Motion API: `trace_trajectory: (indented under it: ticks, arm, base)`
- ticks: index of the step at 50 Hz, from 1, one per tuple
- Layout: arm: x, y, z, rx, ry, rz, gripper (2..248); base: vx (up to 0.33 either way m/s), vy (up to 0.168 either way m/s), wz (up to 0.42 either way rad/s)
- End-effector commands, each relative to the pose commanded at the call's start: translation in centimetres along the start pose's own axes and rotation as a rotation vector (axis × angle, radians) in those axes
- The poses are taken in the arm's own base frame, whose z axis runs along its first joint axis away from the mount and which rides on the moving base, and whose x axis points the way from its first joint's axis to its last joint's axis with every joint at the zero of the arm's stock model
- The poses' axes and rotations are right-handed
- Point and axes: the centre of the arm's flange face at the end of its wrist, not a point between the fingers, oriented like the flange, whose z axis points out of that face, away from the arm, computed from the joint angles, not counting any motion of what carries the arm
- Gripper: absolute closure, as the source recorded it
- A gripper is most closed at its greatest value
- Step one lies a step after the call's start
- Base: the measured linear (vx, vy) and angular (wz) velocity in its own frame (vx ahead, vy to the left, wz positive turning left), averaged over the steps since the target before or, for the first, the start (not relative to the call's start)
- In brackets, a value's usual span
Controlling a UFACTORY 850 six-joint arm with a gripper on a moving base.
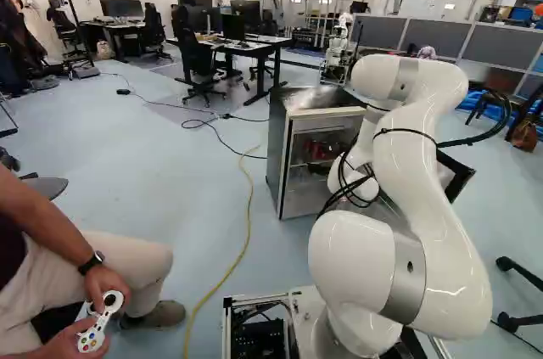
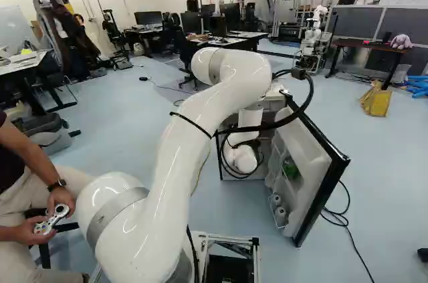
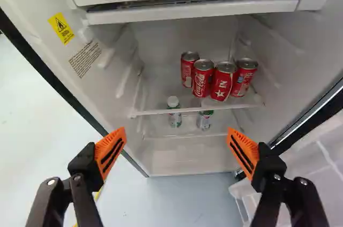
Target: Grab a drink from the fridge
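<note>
In the left base view the fridge [image 1: 276, 155] stands ahead of the arm; its door [image 2: 309, 152] hangs open in the right base view. Both base views leave the gripper's fingers hidden. The wrist view looks into the fridge, where several red cans [image 3: 202, 78] stand upright, close together on the shelf [image 3: 161, 112]. Lower down are a small white-capped bottle [image 3: 174, 115] and a green-and-white can [image 3: 204, 120]. My gripper [image 3: 176, 142] is spread wide with nothing between its orange pads, short of the cans.
The door's racks [image 2: 281, 206] hold a few items. A drawer unit [image 3: 187, 9] spans the fridge above the shelf. Close by the base on its left, a seated person [image 1: 93, 283] holds a controller. A yellow cable [image 1: 246, 236] crosses the floor, and another robot [image 2: 313, 35] stands far back.
</note>
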Motion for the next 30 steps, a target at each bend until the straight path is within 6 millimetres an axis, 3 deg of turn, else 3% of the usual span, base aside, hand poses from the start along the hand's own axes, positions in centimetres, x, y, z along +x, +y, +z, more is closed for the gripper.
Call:
trace_trajectory:
  ticks: [30]
  arm:
    - [0.2, 0.3, 2.2, 0.009, 0.022, -0.02, 3]
  base:
    - [0.0, 0.0, 0.0]
